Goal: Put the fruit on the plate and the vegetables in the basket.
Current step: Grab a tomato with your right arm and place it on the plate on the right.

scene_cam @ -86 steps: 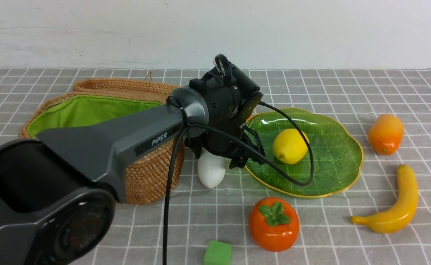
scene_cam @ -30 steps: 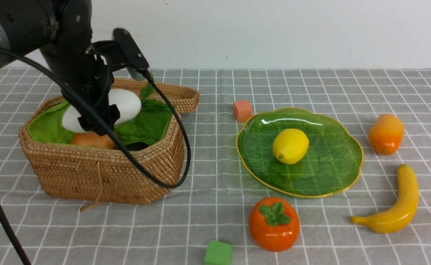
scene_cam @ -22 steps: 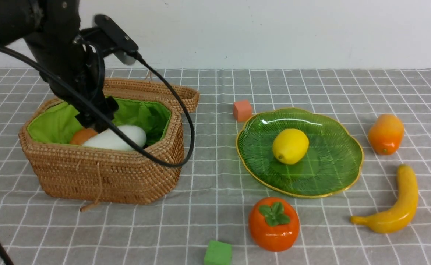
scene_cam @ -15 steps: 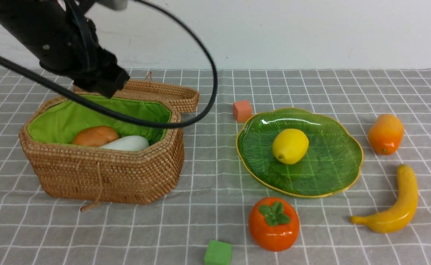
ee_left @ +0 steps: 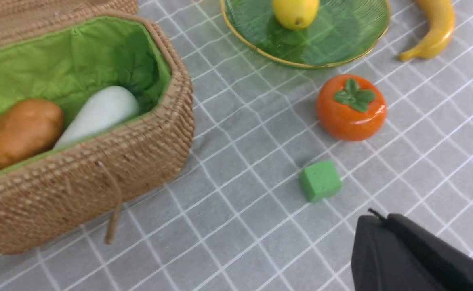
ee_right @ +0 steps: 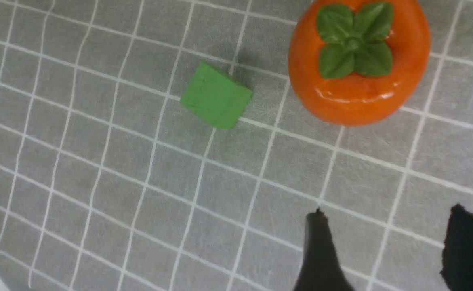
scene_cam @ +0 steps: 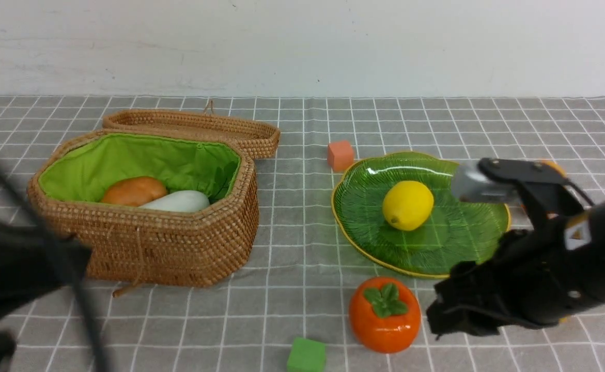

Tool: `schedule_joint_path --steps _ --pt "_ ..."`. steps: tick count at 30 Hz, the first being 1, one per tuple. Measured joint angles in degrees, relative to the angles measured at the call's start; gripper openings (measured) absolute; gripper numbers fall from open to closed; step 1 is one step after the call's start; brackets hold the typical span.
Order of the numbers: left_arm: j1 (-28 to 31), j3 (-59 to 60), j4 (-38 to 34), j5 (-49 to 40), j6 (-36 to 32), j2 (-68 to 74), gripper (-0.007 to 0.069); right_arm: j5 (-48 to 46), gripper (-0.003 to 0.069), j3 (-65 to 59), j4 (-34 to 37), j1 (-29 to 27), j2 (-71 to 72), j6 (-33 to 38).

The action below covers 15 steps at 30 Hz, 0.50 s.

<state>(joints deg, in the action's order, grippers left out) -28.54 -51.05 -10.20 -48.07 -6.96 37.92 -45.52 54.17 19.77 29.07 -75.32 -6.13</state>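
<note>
The counter (scene_cam: pixel 292 310), covered with a grey checked cloth, is carrying every item. The basket (scene_cam: pixel 168 248) is standing on the robot's left side with its lid (scene_cam: pixel 194 126) lying open behind it. Inside the green lining, the potato (scene_cam: pixel 133 190) and the radish (scene_cam: pixel 175 200) are lying side by side and touching, with the radish's leaves resting against the lining at the end nearer the plate. The plate (scene_cam: pixel 467 232) is sitting to the right of the basket, well apart from it, and is holding only the lemon (scene_cam: pixel 408 205) near its centre. The right arm (scene_cam: pixel 540 279) is reaching in from the right and covering the near right edge of the plate in the front view. The right fingers (ee_right: pixel 319 250) are standing spread apart above the bare cloth just beside the persimmon (scene_cam: pixel 384 315), gripping nothing. The left arm (scene_cam: pixel 18 279) is showing as a dark blur at the near left. The left fingers (ee_left: pixel 402 250) are pressed fully together and holding nothing. The persimmon is standing upright on the cloth just in front of the plate. The banana (ee_left: pixel 432 28) is lying on the cloth beside the plate. The mango (scene_cam: pixel 553 166) is showing only as an orange sliver behind the right arm. The orange cube (scene_cam: pixel 340 155) is sitting just beside the plate's far left rim. The green cube (scene_cam: pixel 306 355) is lying near the persimmon, apart from it.
</note>
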Motion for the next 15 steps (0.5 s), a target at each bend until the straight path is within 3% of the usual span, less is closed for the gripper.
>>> schedule_joint_path --steps 4,15 --pt "0.0 10.9 -2.9 8.0 -1.7 -12.0 -0.0013 8.0 0.0549 0.0 0.4 0.0 -8.6 -2.3" --pt "0.0 13.0 -6.4 8.2 -2.0 -16.4 -0.0013 18.3 0.0584 0.3 2.4 -2.5 -18.6 -4.4"
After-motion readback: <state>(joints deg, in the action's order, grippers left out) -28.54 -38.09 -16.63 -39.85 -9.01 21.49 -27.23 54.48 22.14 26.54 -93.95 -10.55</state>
